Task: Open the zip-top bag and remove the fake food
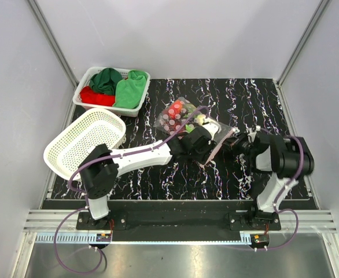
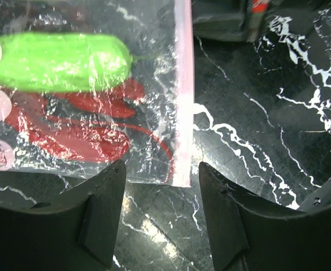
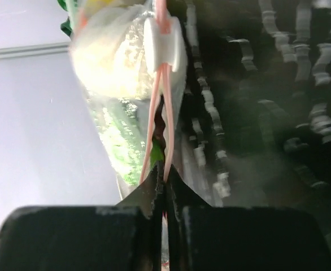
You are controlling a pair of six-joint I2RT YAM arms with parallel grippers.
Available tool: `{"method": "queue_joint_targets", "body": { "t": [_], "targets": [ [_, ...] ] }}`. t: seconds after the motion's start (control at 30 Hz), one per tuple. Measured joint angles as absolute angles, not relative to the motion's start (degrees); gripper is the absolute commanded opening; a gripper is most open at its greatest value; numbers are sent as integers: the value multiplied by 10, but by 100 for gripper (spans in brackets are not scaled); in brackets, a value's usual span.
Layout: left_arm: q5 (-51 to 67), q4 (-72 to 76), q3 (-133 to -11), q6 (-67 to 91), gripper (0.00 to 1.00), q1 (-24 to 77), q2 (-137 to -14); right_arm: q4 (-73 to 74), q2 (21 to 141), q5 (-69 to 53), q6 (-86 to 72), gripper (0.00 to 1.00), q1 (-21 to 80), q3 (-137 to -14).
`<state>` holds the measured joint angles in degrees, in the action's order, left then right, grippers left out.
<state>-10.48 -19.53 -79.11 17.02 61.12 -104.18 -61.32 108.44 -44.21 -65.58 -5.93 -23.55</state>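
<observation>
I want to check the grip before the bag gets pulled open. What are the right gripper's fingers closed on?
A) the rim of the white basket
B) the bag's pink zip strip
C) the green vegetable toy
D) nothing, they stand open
B: in the right wrist view the right gripper is shut on the pink zip strip of the zip-top bag, below its white slider.

No legible text or labels anywhere
</observation>
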Motion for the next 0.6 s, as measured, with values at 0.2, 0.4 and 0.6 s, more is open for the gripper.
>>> {"method": "queue_joint_targets", "body": {
  "t": [0.2, 0.4, 0.6],
  "targets": [
    [-118, -219, -801, 185, 61, 611, -1006, -249, 814, -399, -535, 0, -57, -349],
    [-132, -228, -834, 211, 63, 611, -928, 35, 733, -372, -387, 0, -57, -557],
    [-137, -225, -839, 240, 67, 611, -840, 249, 739, -316, -276, 0, -8, -672]
  ]
}}
